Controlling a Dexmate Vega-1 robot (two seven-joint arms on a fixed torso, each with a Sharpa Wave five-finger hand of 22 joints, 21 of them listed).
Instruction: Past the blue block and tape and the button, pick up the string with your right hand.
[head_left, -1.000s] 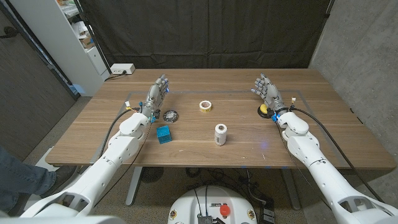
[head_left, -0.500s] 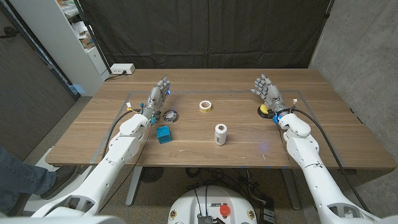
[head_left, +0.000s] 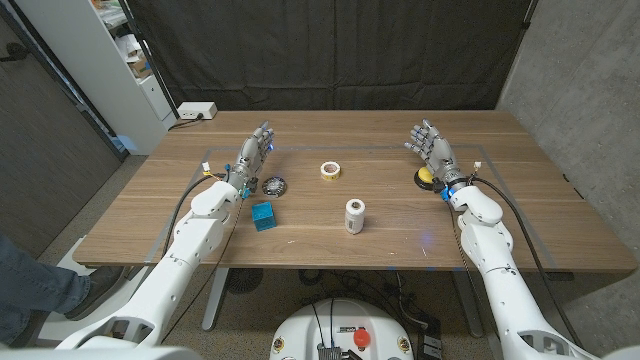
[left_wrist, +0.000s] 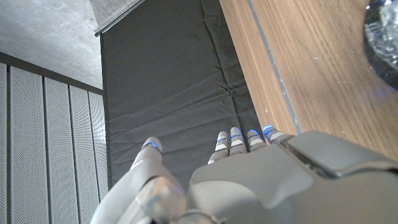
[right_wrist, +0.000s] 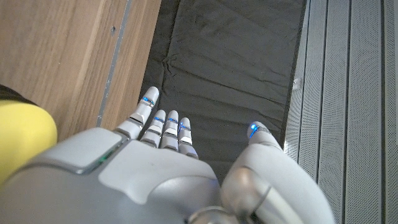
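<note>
The string is a white spool (head_left: 355, 216) standing upright near the table's middle front. A blue block (head_left: 263, 216) lies to its left, and a yellowish tape roll (head_left: 331, 169) lies further back. The yellow button (head_left: 426, 178) on a black base sits at the right, and it shows again beside my right hand in the right wrist view (right_wrist: 18, 140). My right hand (head_left: 430, 145) is open just behind the button, fingers spread and pointing away, far from the spool. My left hand (head_left: 255, 152) is open at the back left, holding nothing.
A dark, shiny round object (head_left: 274, 185) lies between my left hand and the blue block, also seen in the left wrist view (left_wrist: 382, 31). A white power strip (head_left: 196, 111) sits on the table's far left corner. A black curtain hangs behind the wooden table (head_left: 400, 240).
Both elbows have drawn in a little toward the middle. The hands and the objects on the table have stayed where they were.
</note>
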